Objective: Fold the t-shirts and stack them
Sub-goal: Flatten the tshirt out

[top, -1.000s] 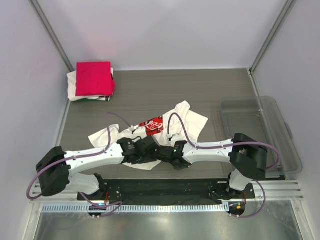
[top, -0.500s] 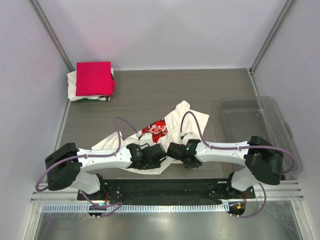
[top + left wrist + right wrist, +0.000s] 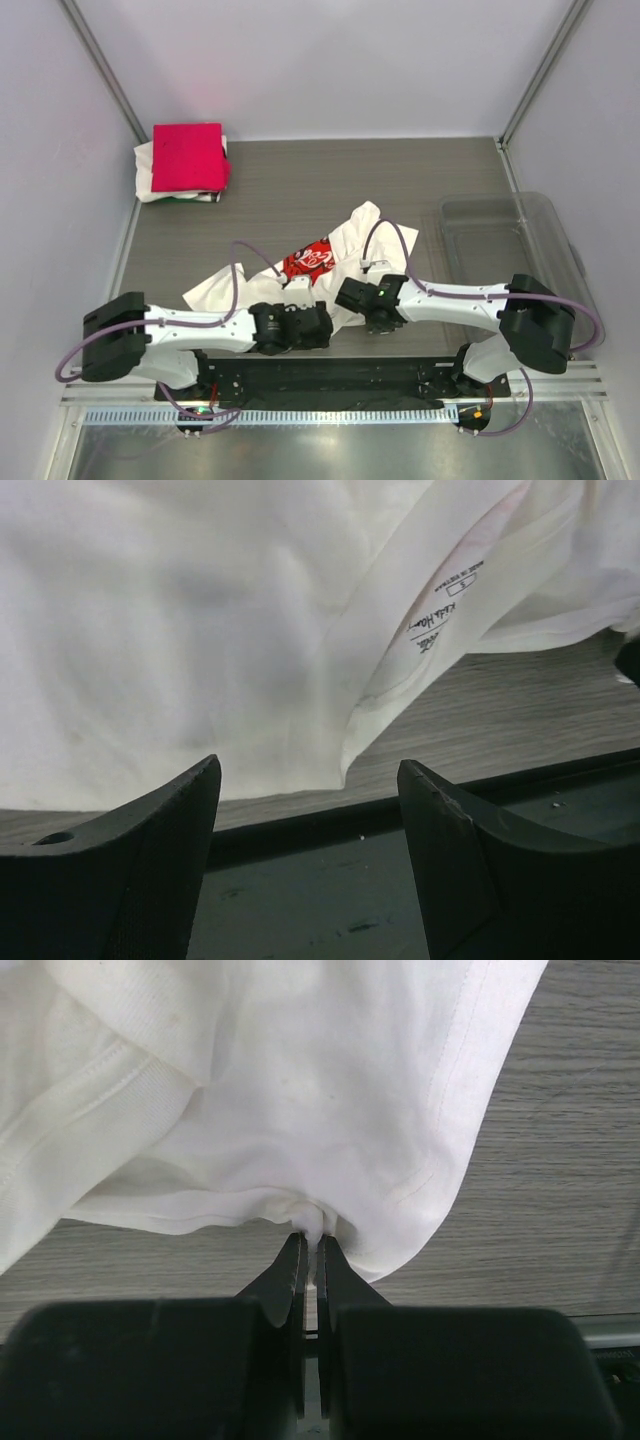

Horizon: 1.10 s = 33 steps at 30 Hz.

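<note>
- Crumpled white print t-shirt (image 3: 312, 260) lying mid-worktop (image 3: 300, 185), still unfolded.
- Left jaws pulled back to the near hem since a second ago — standing apart, empty.
- Right jaws pinched shut on the hem — ready for spreading.
- Folded crimson t-shirt (image 3: 187, 157) stacked far left.

A clear plastic tub (image 3: 500, 240) sits at the grey table's (image 3: 320, 180) right edge.

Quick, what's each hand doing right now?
Left hand: open, holding nothing.
Right hand: closed, pinching the white shirt.
</note>
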Available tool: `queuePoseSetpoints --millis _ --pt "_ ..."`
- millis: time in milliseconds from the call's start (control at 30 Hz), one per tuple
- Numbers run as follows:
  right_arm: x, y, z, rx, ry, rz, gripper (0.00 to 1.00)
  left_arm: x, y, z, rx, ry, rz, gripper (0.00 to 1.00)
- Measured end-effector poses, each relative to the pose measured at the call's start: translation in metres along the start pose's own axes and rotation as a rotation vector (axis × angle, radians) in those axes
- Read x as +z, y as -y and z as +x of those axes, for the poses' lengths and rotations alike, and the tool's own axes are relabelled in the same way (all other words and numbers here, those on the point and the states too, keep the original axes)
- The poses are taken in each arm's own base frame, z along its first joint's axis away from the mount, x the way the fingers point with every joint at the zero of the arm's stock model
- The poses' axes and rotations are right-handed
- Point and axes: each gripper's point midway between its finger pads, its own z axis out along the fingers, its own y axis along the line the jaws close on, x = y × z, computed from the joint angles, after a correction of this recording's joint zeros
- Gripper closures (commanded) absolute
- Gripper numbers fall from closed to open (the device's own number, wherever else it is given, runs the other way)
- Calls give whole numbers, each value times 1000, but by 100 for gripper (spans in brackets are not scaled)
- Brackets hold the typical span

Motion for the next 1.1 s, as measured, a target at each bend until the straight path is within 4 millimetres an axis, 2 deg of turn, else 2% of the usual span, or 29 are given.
queuePoseSetpoints --millis 133,167,233,300,333,367,467,533,567,633,700,767,800,833,867,900,933,1000,1100 --pt "1 0 -1 11 -5 -4 99 20 -2 15 79 -27 -66 37" --pt "0 0 -1 14 -5 -8 99 22 4 15 85 -27 -60 39" --pt "0 2 -2 23 -3 -15 99 27 15 14 94 -26 -57 50" --pt "-2 4 -2 33 -1 -23 99 31 21 14 100 -25 -55 82" --pt "-2 6 -1 38 -1 -25 99 32 23 15 101 -28 -56 94" --pt "-3 7 -1 43 1 -28 99 34 23 15 97 -27 -63 100" --pt "-4 13 -2 60 5 -32 99 29 25 13 104 -33 -77 100" --pt "-7 18 -3 76 8 -33 99 18 25 5 114 -28 -97 100" --pt "-10 20 -5 87 13 -38 99 9 27 -3 112 -18 -98 100" --pt "-18 26 -9 115 30 -52 99 -18 37 -31 82 15 -72 100" --pt "-28 34 -16 153 55 -63 99 -54 54 -80 -2 86 7 100" --pt "-38 44 -22 188 82 -66 99 -90 54 -144 -136 182 90 100" --pt "-43 49 -26 206 95 -65 99 -104 43 -176 -204 240 102 100" --pt "-49 54 -31 224 111 -61 99 -119 19 -212 -284 310 92 100" --pt "-55 58 -36 241 128 -58 99 -130 -3 -236 -342 362 71 100" --pt "-60 62 -41 255 141 -56 99 -138 -35 -259 -403 423 16 100" --pt "-65 64 -47 270 154 -54 99 -143 -64 -273 -450 458 -40 100" --pt "-73 70 -58 298 175 -45 99 -146 -111 -278 -511 462 -139 100" --pt "-79 78 -70 327 201 -29 99 -129 -160 -254 -571 384 -237 99"
